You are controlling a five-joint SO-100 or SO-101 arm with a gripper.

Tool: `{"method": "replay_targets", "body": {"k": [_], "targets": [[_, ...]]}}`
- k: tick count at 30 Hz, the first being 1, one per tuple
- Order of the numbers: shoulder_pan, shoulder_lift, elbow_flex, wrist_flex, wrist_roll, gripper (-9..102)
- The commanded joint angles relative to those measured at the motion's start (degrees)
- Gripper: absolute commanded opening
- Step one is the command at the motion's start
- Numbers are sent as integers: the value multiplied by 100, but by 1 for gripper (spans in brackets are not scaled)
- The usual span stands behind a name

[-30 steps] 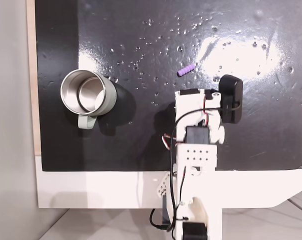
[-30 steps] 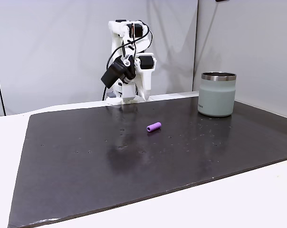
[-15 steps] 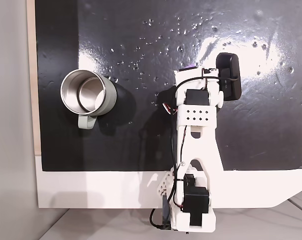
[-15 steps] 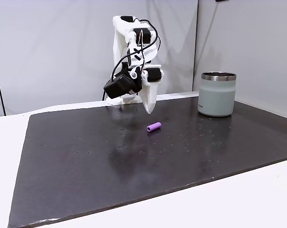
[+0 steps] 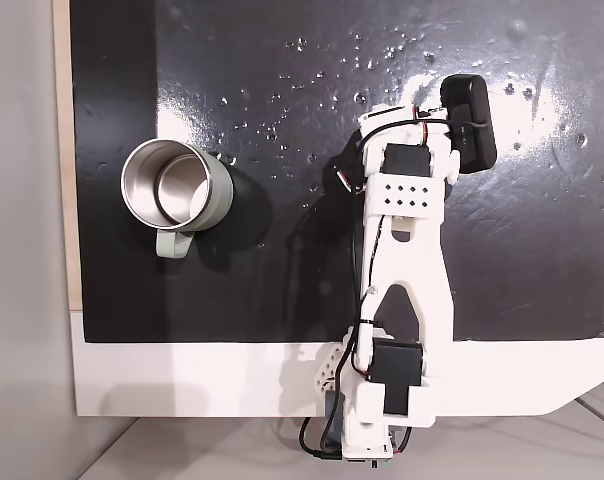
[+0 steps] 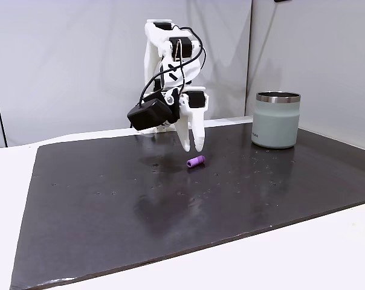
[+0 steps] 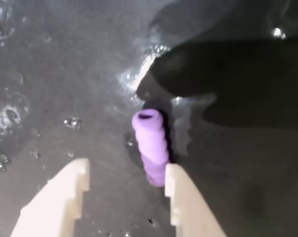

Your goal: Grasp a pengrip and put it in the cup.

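Now, from above, the arm (image 5: 407, 260) reached out over the black mat (image 5: 542, 260), its wrist and black camera (image 5: 469, 122) covering the fingers and whatever lay beneath them. The cup (image 5: 175, 195) stood well off to the left of the wrist, steel inside showing, handle toward the mat's near edge, nothing visible in it.

On to the side view: the gripper (image 6: 192, 145) pointed down with both white fingers (image 6: 198, 134) parted a little, tips hanging just above the mat (image 6: 110, 211). The pengrip (image 6: 196, 161) lay on the mat just below and in front of the tips, apart from them, not held. The cup (image 6: 276, 119) sat well to the right of the fingers, upright near the far edge.

And the wrist view told it closest: the two fingers (image 7: 57, 202) came up from the bottom edge, open with a clear gap, nothing between them. The pengrip (image 7: 151, 147) lay lengthwise on the mat, its near end right against the inner edge of the right-hand finger, its open end pointing away. Most of the tube sat beyond the tips, toward the right side of the gap.
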Motion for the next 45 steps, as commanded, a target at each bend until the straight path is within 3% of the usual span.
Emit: {"method": "replay_targets", "body": {"k": [1,18,26,31,40,45], "targets": [[149,-97,-466,53,-167,22],[-264,-1230,-1011,299,-360,22],[-422,-1986,-1951,1239,-519,10],[-431,-2004,-1951,1310,-606,0],[-413,-1573,-1942,1591,-527,0],[-598,-817,-2268,2188,-378,0]]}}
